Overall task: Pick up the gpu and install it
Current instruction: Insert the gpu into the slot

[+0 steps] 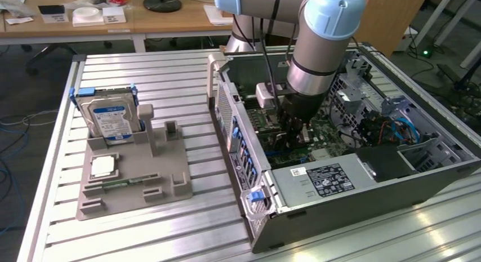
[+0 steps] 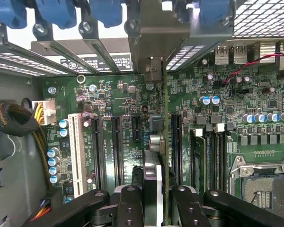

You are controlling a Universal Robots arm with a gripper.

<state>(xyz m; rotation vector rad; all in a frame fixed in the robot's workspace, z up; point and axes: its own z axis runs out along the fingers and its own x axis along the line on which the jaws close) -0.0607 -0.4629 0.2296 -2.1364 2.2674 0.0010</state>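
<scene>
Arm (image 1: 319,53) down inside the open computer case (image 1: 361,183), reaching straight onto the green board (image 2: 118,94) at the bottom. Tool (image 2: 158,201) is partly closed, its two black fingers (image 2: 128,208) clamped on either side of the gpu (image 2: 154,175), and that card is held on edge, seen end-on from the wrist view as a thin strip running away from the fingers toward the back wall of the case. Card sits over the row of long black slots (image 2: 116,146) on the board, a few black slots away from a white slot (image 2: 76,149); whether its edge is already seated in a slot, I cannot tell. Blue clips (image 2: 61,12) line the rear bracket bays above it. In the exterior view the tool (image 1: 297,135) is low among the parts, near the grey power box (image 1: 323,180) with its black label.

Over on the exterior view's left, on the ribbed metal counter (image 1: 150,228), a grey holder tray (image 1: 132,177) stands well apart from the case. Hard drive (image 1: 111,118) with the blue-white label is upright in it, a square silver chip (image 1: 103,166) lies flat, and a narrow green memory stick (image 1: 128,182) rests beside that.
</scene>
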